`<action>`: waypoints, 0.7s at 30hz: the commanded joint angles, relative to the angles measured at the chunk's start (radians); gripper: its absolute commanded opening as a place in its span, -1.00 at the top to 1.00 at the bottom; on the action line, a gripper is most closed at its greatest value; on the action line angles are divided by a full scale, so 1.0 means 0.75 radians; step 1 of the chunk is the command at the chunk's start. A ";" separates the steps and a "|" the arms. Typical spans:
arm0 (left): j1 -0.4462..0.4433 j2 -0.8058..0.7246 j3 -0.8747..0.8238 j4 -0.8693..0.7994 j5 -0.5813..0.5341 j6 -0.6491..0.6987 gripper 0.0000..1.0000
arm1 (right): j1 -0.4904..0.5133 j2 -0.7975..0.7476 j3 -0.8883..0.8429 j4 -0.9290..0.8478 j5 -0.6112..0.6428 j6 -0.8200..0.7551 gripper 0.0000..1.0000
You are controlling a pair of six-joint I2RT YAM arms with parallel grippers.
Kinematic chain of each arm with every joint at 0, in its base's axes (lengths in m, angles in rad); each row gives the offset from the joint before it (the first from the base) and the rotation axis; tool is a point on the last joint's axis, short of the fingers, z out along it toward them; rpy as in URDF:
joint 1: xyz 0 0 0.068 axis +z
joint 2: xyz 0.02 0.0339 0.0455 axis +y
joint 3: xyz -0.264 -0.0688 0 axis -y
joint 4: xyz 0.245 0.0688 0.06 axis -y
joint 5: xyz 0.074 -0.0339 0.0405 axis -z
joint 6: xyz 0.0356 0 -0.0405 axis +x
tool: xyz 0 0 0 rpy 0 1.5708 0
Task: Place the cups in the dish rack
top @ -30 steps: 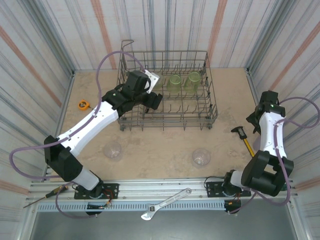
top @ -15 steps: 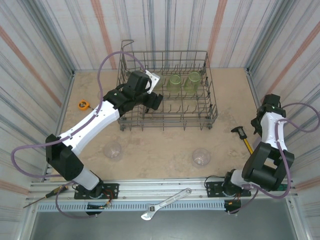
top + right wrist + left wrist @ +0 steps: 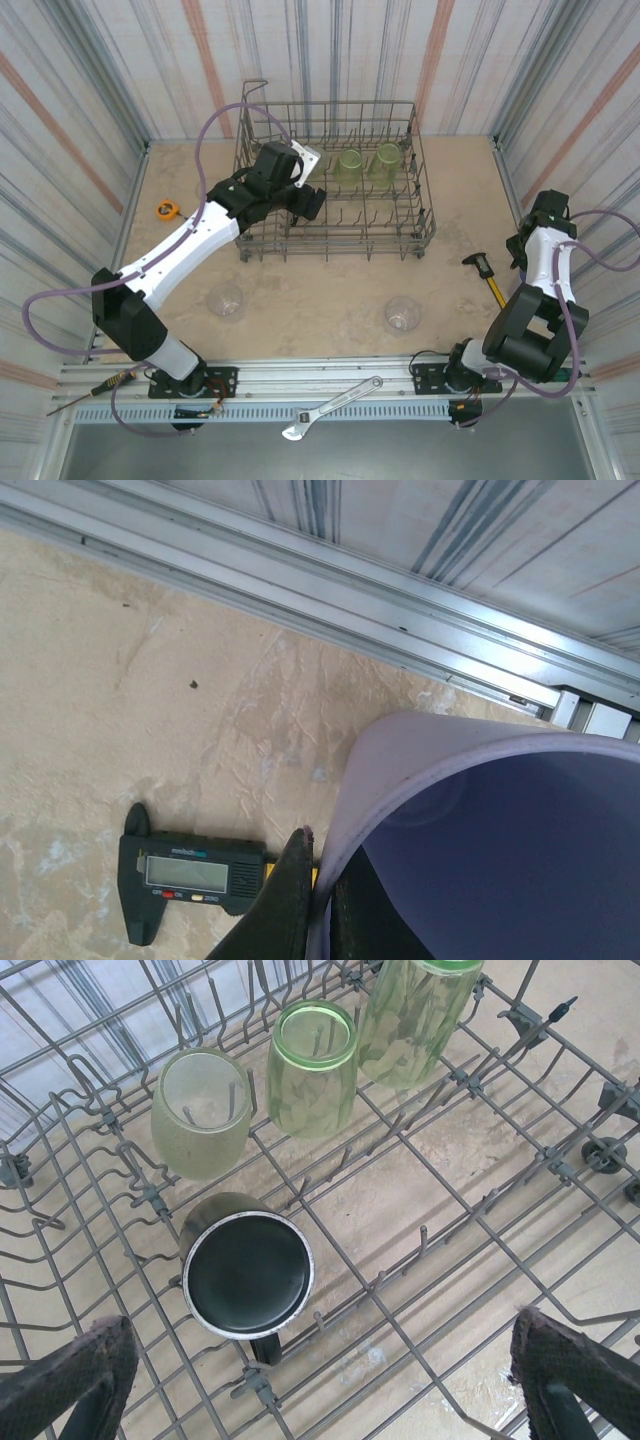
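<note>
Dish rack (image 3: 340, 245): a rectangular basket of thin grey wire with rows of upright tines, set at the far middle of the marbled beige bench (image 3: 330, 290). From your left wrist you look down into it. A glossy black cup (image 3: 247, 1272) leans among the tines, and you cannot tell whether its round face is mouth or base. Beyond it, a frosted pale cup (image 3: 200, 1112) and two translucent green cups (image 3: 312, 1068) tilt against the wires, the farther green one cut off by the upper edge. Your left pincer (image 3: 320, 1385) hangs released over the rack, its textured dark fingers (image 3: 65, 1380) spread to the two lower corners. Two clear cups (image 3: 227, 300) sit on the bare bench in front of the rack, well apart. Near the bench's right edge, your right pincer (image 3: 322, 870) is clenched on the thin wall of a smooth lavender cup (image 3: 470, 850), one finger outside and one inside; the cup's base is visible down inside its mouth. A black digital caliper (image 3: 195, 865) lies just beside it.
</note>
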 commanded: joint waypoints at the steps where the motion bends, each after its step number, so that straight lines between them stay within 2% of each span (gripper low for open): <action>1: -0.011 0.011 -0.001 0.005 -0.006 0.025 -0.97 | -0.011 -0.036 -0.031 0.026 -0.032 0.015 1.00; 14: -0.011 0.021 0.011 -0.011 -0.002 0.015 -0.97 | -0.010 -0.240 -0.071 0.164 -0.284 -0.084 1.00; 21: -0.011 0.009 0.021 -0.021 0.005 0.008 -0.97 | 0.001 -0.281 0.007 0.181 -0.361 -0.139 1.00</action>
